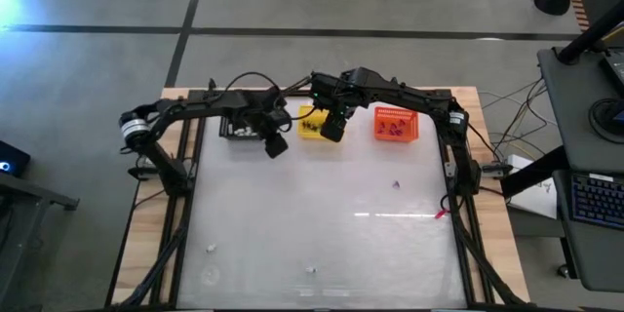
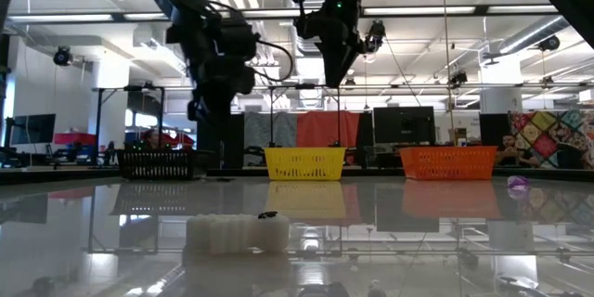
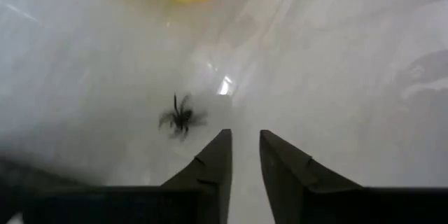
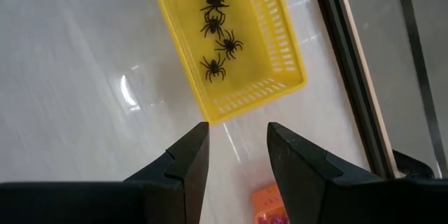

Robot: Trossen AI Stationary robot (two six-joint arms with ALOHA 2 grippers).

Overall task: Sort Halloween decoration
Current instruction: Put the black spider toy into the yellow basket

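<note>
Left end effector (image 3: 244, 155) hangs above the counter (image 1: 322, 224), fingers (image 3: 214, 164) parted a little with nothing between them. A black spider (image 3: 180, 117) lies on the counter just at its ten o'clock in the wrist view, legs splayed all round, so no clear long axis.

Right end effector (image 4: 238, 150) hovers with fingers apart and empty, right over the yellow basket (image 4: 269, 56). Five black spiders (image 4: 213, 68) lie there in a line along the basket's length.

Farther out from above: orange basket (image 1: 395, 124) at three o'clock of the yellow one, purple specks inside, uncountable. Black basket (image 1: 237, 129) half hidden by the left arm. One purple bit (image 1: 396, 184) loose mid-counter, white bits (image 1: 211, 248) near the six o'clock edge.
</note>
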